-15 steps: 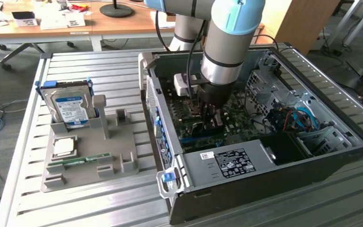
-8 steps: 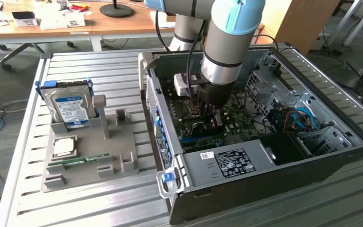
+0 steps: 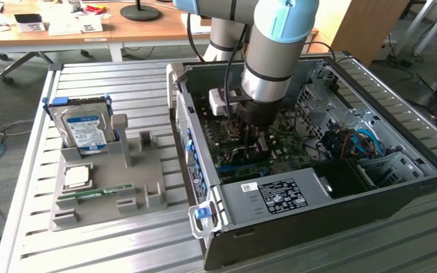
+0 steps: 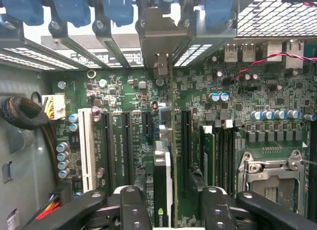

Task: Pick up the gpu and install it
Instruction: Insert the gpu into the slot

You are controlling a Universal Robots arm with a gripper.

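The gpu (image 4: 163, 180) stands on edge in a motherboard slot. I see it from above as a thin dark card, with its silver end bracket (image 4: 159, 39) up against the rear slot openings of the case. My gripper (image 4: 173, 210) straddles the card's near end, and its black fingers (image 4: 132, 210) stand apart from the card with a gap on each side, so it is open. In the exterior view the gripper (image 3: 254, 142) reaches down into the open computer case (image 3: 279, 196), over the green motherboard (image 3: 295, 142).
A grey holder (image 3: 139, 170) on the slatted table carries a blue-labelled hard drive (image 3: 86, 128), a memory stick (image 3: 97, 194) and a square chip (image 3: 78, 175). Around the card are empty expansion slots (image 4: 88, 148), blue clips (image 4: 69, 7), memory modules (image 4: 208, 151) and the CPU socket (image 4: 270, 178).
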